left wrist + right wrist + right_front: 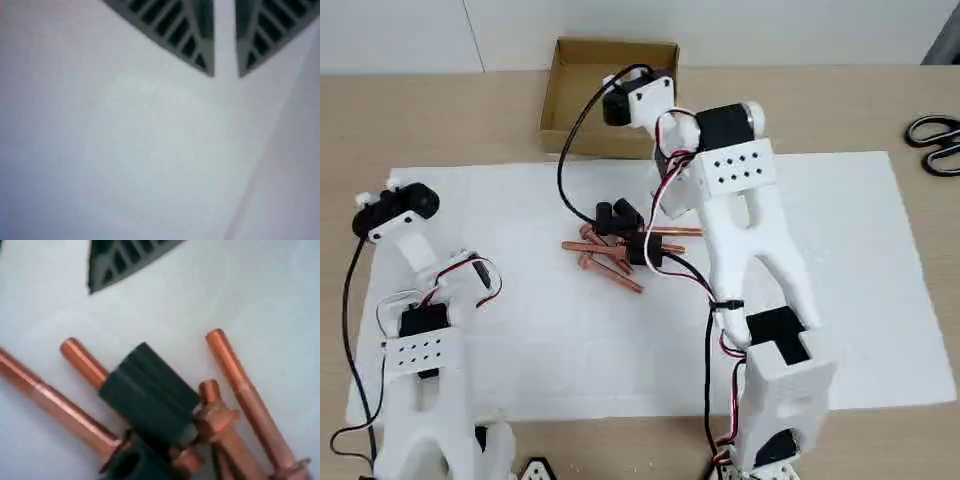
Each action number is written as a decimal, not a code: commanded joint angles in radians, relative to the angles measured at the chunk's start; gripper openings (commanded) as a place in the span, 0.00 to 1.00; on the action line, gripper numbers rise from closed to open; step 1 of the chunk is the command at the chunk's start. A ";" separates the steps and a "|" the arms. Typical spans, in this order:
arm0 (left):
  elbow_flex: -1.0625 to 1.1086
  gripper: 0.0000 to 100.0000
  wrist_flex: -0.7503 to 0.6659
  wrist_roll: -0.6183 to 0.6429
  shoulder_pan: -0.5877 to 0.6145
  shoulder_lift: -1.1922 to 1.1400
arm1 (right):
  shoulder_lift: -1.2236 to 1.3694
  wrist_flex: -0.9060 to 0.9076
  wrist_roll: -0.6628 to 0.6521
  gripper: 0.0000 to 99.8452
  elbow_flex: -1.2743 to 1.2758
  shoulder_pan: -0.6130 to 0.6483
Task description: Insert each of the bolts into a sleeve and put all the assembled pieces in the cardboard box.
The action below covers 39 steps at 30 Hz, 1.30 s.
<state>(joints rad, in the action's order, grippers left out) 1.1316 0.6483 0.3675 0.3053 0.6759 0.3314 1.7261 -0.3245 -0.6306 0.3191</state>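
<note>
- Table [440, 110]: wooden top that carries everything listed.
- White sheet [550, 330]: lies across the middle of the table and serves as the work surface.
- Right arm [760, 250]: rises from the lower right of the high view towards the centre and bends over the pile of parts.
- Left arm [420, 370]: folded at the lower left, well apart from the parts.
- Cardboard box [570, 100]: top centre, just beyond the sheet's far edge; no assembled piece shows in the part the arm leaves uncovered.
- Scissors [935, 142]: upper right edge, on the bare table, far from the work.
- Left gripper [225, 65]: hangs over bare sheet; its ribbed fingers [190, 45] stand close together with only a narrow slit between them, holding nothing.
- Right gripper [638, 240]: low over the pile at frame centre; whether it is open or closed cannot be told.
- Bolts [592, 246]: several copper pieces lying loose and crossed at the centre of the sheet.
- Sleeves [150, 395]: dark pieces among the bolts. One bolt runs up to a sleeve, but whether it is seated inside cannot be told.
- Step in hand, as judged: an early stage, selecting a first piece from the pile.
- Next move, as judged: isolate one bolt or sleeve from the tangle and grip it cleanly so the other arm can mate its partner.
</note>
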 commanded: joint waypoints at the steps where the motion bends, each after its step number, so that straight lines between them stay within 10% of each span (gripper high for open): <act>1: -0.005 0.02 -0.023 0.005 0.002 0.000 | -0.128 0.015 0.043 0.12 0.014 -0.070; 14: -0.005 0.02 -0.023 0.005 0.000 -0.003 | -0.555 -0.002 -0.064 0.12 0.264 -0.131; 39: 0.044 0.02 -0.114 0.005 0.000 0.003 | -0.140 -0.120 -0.430 0.12 0.345 0.183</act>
<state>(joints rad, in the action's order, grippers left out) 1.1807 0.5547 0.3675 0.3053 0.6728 0.1903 1.6387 -0.7342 -0.2839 0.4941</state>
